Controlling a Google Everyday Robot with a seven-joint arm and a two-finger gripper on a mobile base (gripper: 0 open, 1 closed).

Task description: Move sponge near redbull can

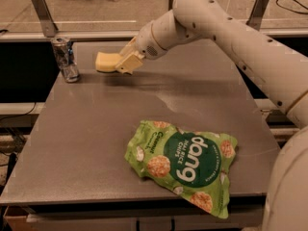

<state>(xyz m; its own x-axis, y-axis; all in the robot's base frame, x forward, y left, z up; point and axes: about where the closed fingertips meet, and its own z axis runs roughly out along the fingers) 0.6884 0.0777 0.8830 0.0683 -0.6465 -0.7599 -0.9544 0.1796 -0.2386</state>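
While the big white arm [231, 37] reaches in from the right, its gripper [121, 61] is at the far left part of the grey bench [86, 129]. The gripper is closed on the sponge [105, 61] and holds it by its right end. The sponge is pale yellow and lies flat in the grip, with its free end pointing left. It looks to be a little above the bench, with a dark shadow under it.

The redbull can [65, 59] stands up straight near the far left corner of the bench. It is silver and blue, and it looks a bit dented. The sponge is near the can, just to its right, but the two do not touch.

Closer to the front of the bench lies a green snack bag [185, 160] with white letters. It is well apart from the sponge and the can.
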